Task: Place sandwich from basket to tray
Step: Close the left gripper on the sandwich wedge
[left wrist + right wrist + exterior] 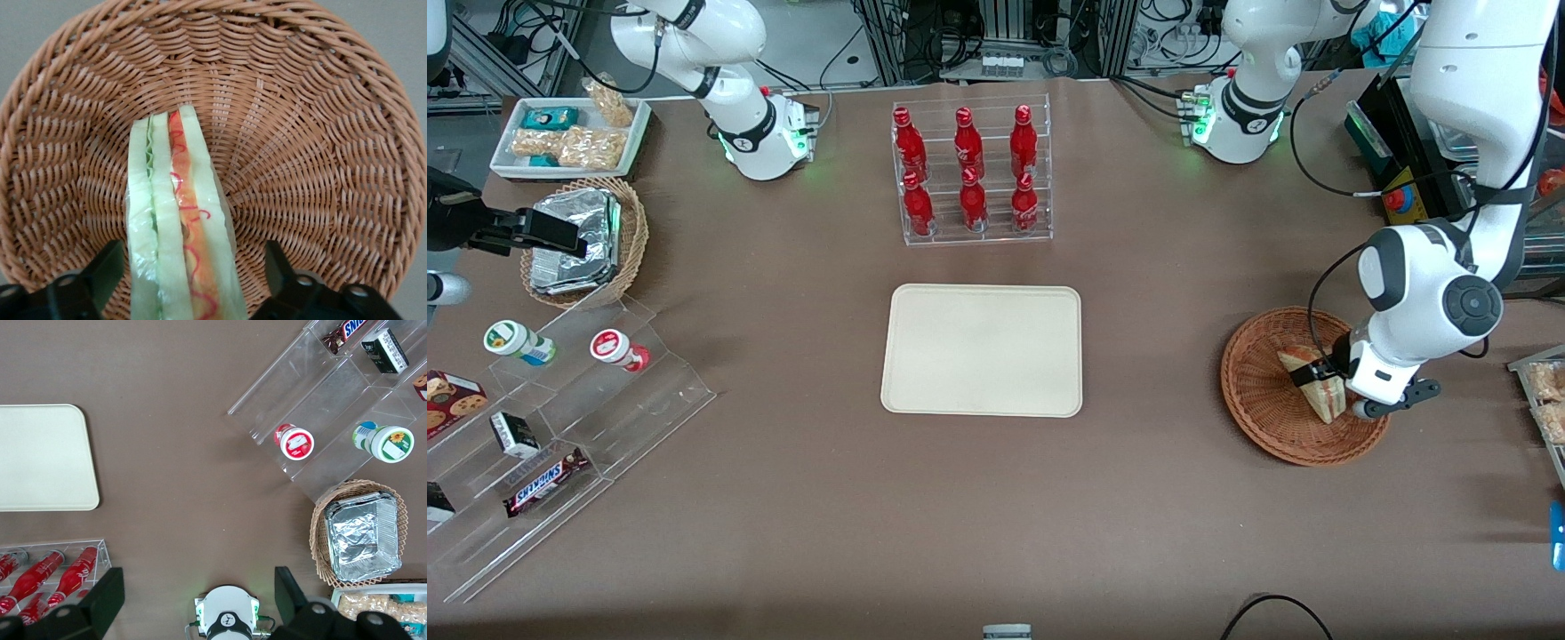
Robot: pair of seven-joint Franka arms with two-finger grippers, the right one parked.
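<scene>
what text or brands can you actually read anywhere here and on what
"SNICKERS": on the brown candy bar lying on the clear stepped display.
Red bottles: white script, too blurred to read.
Two cup lids, small dark box: print too small.
Nothing readable on the sandwich between the claw fingers in the basket.

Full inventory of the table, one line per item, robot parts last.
sandwich: 1, white bread with red and green filling, in the basket, between the gripper fingers
basket: 1, reddish-brown wicker, toward the working arm's end
tray: 1, cream, table centre
bottles: 6, red, in a clear rack farther from the camera than the tray
foil packs: silver, in a tan basket toward the parked arm's end
snack tray: 1, white, beside the tan basket
gripper: 1, black fingers open, straddling the sandwich
</scene>
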